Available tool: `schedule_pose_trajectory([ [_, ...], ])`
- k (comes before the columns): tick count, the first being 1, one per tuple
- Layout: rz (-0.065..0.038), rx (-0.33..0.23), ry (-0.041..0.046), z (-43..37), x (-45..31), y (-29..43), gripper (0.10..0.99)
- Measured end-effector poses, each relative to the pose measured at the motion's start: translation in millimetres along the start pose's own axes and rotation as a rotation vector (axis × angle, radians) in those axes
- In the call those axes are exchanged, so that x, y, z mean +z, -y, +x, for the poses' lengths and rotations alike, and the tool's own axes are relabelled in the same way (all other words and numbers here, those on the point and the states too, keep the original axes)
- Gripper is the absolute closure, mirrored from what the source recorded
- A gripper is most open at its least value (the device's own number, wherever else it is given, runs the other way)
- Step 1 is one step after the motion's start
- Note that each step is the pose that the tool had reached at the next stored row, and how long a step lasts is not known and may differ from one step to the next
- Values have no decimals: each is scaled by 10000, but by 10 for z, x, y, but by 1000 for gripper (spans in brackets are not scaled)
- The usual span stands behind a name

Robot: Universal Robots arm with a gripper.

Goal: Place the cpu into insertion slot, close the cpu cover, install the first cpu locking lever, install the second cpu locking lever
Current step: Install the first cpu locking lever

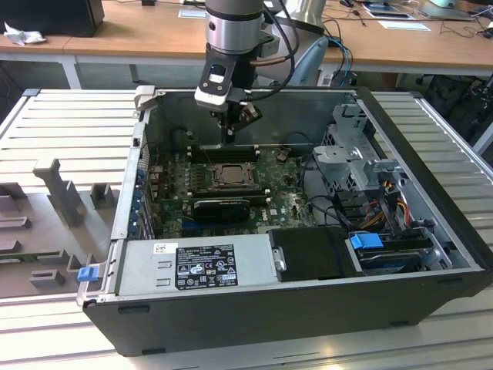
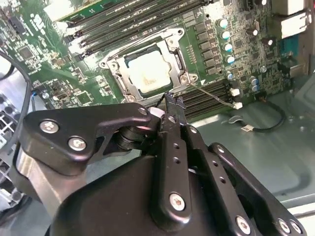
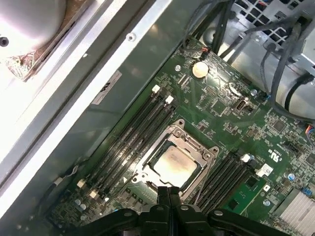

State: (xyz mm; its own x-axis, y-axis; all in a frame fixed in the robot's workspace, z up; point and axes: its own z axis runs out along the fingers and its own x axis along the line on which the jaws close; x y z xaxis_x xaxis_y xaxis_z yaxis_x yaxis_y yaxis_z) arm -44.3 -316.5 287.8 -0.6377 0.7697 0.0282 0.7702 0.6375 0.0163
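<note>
Exterior view, centre: the cpu [image 1: 229, 176] sits in the insertion slot [image 1: 206, 179], the cpu cover [image 3: 195, 143] folded flat over its edges, apparently to retain it. Above it in the frame, the gripper [image 1: 229, 139] hangs empty with its fingers [image 3: 165, 196] pressed together, the tip beside a thin wire lever [image 2: 211, 94].

a ribbed, silvery metal surface [image 1: 69, 123] spans the exterior view, its slats running across from that view's left to its right. on it, at the exterior view's left, lies a grey moulded fixture tray [image 1: 46, 223] with upright blocks. behind it stands a long wooden desk [image 1: 146, 35] on white legs [image 1: 71, 73], carrying a black box [image 1: 58, 14], a crumpled white scrap [image 1: 19, 34], sheets of paper [image 1: 402, 25] and dark cables [image 1: 339, 31]. the light is even, with shadow under the desk.
</note>
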Motion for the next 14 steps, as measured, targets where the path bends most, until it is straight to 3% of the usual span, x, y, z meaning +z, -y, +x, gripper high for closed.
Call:
schedule_pose_trajectory([
  [7, 49, -1703, -27, 0, 10, 0, 980],
  [14, 70, -2464, -40, 0, 11, 0, 980],
])
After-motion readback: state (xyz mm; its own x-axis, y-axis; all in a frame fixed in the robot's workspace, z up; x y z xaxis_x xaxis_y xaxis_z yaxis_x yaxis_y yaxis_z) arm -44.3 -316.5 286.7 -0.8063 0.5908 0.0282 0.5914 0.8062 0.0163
